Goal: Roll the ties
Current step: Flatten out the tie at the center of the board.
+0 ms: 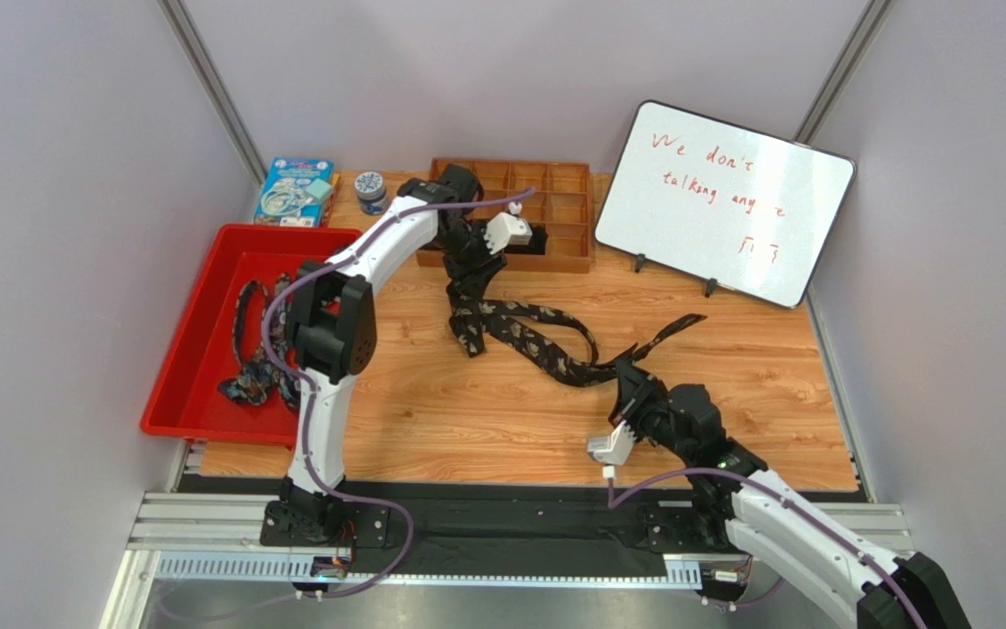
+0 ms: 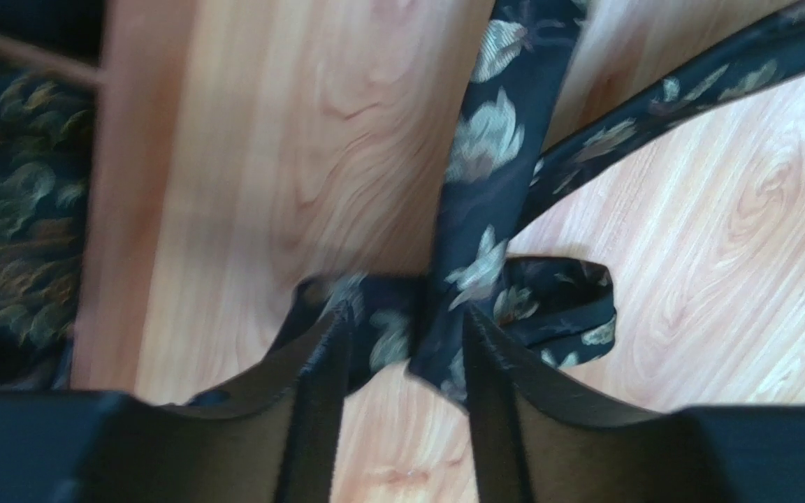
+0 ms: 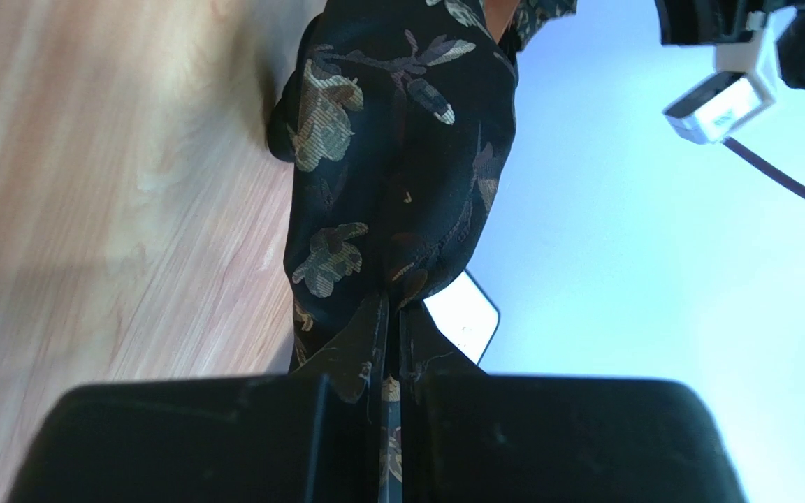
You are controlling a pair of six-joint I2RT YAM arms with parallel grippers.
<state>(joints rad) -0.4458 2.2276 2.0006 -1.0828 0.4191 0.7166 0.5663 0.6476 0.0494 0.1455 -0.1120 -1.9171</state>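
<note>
top external | dark floral tie (image 1: 541, 343) | left end effector (image 1: 468, 288) apart | right end effector (image 1: 629, 383) clamps it

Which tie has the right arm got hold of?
The tie stretched across the table: the right gripper is shut on its end. Others lie loose in the red tray.

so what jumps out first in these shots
A dark floral tie snakes across the middle of the wooden table, pinched by the shut right gripper at its near end, with the left gripper straddling its far end. At the left, a red tray holds more ties; at the far right stands a whiteboard with red handwriting.
</note>
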